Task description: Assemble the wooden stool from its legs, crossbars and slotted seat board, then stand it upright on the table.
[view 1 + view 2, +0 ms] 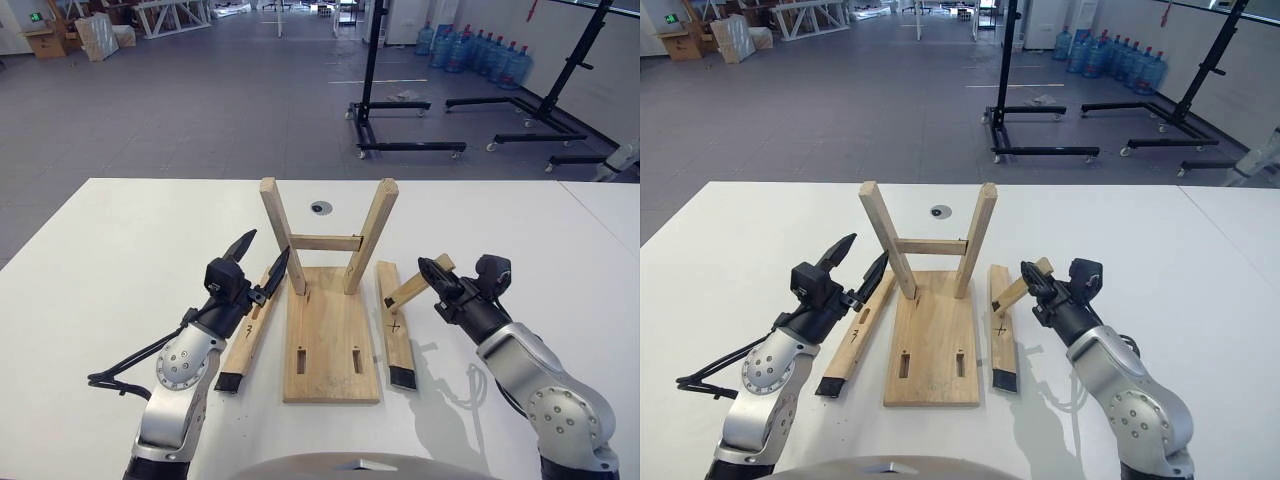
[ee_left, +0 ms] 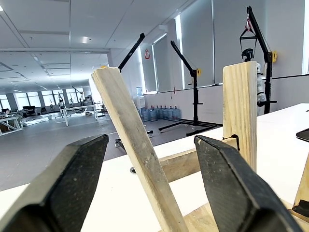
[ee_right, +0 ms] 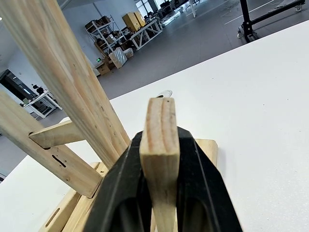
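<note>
Seat board (image 1: 330,340) is lying flat on the worktop (image 1: 130,240). Two upright legs (image 1: 283,235) are standing in its far slots, joined by a fitted crossbar (image 1: 325,242). The two near slots are sitting empty.

One loose leg (image 1: 250,335) is lying just beside the board's left edge. The other loose leg (image 1: 395,335) is lying just beside its right edge.

Right claw (image 1: 435,275) is pinching a loose crossbar (image 1: 410,288) flat across its faces. The bar is tilting down toward the right-hand loose leg. Whether its low end is touching that leg, I cannot tell.

Left claw (image 1: 268,244) is spread wide and holding nothing. It is hovering over the left loose leg, with the nearer upright leg showing between its fingers in the wrist view.

Judged step: seating the loose crossbar in the right loose leg.

- Line the bar's end up square with the leg's slot before pressing; a skewed entry is likely to jam.
- The leg is lying free and could skate away, so the idle left claw is best used to pin it.
- Approach clear of the standing frame, which looks easy to knock over.
</note>
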`<state>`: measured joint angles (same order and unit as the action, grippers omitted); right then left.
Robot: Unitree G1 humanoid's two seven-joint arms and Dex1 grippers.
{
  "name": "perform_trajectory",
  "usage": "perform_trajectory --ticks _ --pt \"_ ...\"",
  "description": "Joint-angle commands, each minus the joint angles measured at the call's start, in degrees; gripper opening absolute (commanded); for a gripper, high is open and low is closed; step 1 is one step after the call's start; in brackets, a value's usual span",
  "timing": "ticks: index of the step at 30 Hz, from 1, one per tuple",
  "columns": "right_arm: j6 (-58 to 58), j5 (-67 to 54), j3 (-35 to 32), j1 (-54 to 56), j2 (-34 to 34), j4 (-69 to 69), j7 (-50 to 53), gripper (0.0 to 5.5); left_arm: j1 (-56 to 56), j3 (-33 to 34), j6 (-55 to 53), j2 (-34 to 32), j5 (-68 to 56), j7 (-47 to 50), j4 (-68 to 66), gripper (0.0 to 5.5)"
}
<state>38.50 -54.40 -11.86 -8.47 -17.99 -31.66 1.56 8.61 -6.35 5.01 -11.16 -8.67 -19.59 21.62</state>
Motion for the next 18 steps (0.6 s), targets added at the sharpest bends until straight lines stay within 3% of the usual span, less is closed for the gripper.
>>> perform_trajectory --ticks 1,8,18 --pt "0.5 2.8 0.2 -0.2 0.8 0.8 2.0 0.38 -0.9 0.3 0.0 -0.2 0.4 0.0 -0.5 3.26" --pt "1.7 6.3 0.6 0.2 2.9 2.5 3.8 0.38 -0.8 0.6 -0.6 -0.7 0.6 -0.1 -0.3 3.26" --pt "5.5 18.8 6.3 0.0 -0.8 1.6 5.3 0.38 -0.2 -0.3 -0.4 -0.6 1.9 0.4 -0.1 3.26"
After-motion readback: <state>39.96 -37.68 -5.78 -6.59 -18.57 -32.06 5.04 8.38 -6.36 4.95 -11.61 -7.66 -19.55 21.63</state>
